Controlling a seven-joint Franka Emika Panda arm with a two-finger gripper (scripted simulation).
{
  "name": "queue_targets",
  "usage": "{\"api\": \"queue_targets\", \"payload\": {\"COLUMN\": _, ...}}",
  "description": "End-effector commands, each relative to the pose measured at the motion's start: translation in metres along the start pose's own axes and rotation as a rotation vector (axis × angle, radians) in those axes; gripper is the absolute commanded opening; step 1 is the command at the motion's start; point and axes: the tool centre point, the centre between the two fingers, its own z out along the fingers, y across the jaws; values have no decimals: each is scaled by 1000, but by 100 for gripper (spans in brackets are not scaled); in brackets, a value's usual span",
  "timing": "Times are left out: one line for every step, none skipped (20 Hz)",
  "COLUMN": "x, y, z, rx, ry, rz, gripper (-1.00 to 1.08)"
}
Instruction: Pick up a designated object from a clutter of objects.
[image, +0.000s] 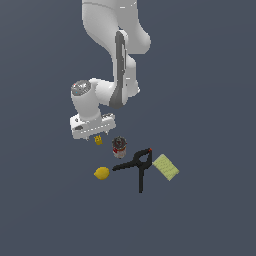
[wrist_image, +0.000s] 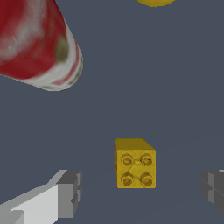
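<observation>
The designated object, a tiny mustard-yellow block (wrist_image: 135, 164) with small knobs on top, rests on the dark floor (wrist_image: 144, 83). In the exterior view the same block (image: 98, 140) shows just below my gripper (image: 93, 138). My gripper (wrist_image: 142, 188) is open, one grey fingertip (wrist_image: 70, 192) on each side of the block with a gap on both sides, touching nothing. The clutter lies close by: a red-and-white can (image: 119, 146), a yellow lemon (image: 101, 173), a black spring clamp (image: 136, 165) and a pale green flat pad (image: 166, 167).
The can (wrist_image: 37, 43) looms large and close to the block in the wrist view. A sliver of the lemon (wrist_image: 155, 2) shows at that picture's edge. The white arm (image: 112, 60) reaches down from the exterior view's top.
</observation>
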Motion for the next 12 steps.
{"api": "queue_targets", "payload": {"x": 0, "y": -1, "z": 8, "rx": 0, "ry": 0, "rz": -1, "gripper": 100}}
{"api": "queue_targets", "payload": {"x": -1, "y": 0, "z": 13, "rx": 0, "ry": 0, "rz": -1, "gripper": 100}}
{"api": "queue_targets", "payload": {"x": -1, "y": 0, "z": 18, "rx": 0, "ry": 0, "rz": -1, "gripper": 100}}
{"api": "queue_targets", "payload": {"x": -1, "y": -1, "z": 23, "rx": 0, "ry": 0, "rz": -2, "gripper": 100}}
{"api": "queue_targets", "payload": {"x": -1, "y": -1, "z": 27, "rx": 0, "ry": 0, "rz": -2, "gripper": 100}}
{"api": "queue_targets", "payload": {"x": -1, "y": -1, "z": 31, "rx": 0, "ry": 0, "rz": -2, "gripper": 100}}
{"api": "queue_targets", "payload": {"x": -1, "y": -1, "z": 34, "rx": 0, "ry": 0, "rz": -2, "gripper": 100}}
{"api": "queue_targets", "payload": {"x": -1, "y": 0, "z": 37, "rx": 0, "ry": 0, "rz": -2, "gripper": 100}}
{"api": "queue_targets", "payload": {"x": -1, "y": -1, "z": 39, "rx": 0, "ry": 0, "rz": -3, "gripper": 100}}
{"api": "queue_targets", "payload": {"x": -1, "y": -1, "z": 40, "rx": 0, "ry": 0, "rz": -3, "gripper": 100}}
{"api": "queue_targets", "payload": {"x": -1, "y": 0, "z": 42, "rx": 0, "ry": 0, "rz": -3, "gripper": 100}}
{"api": "queue_targets", "payload": {"x": -1, "y": 0, "z": 42, "rx": 0, "ry": 0, "rz": -3, "gripper": 100}}
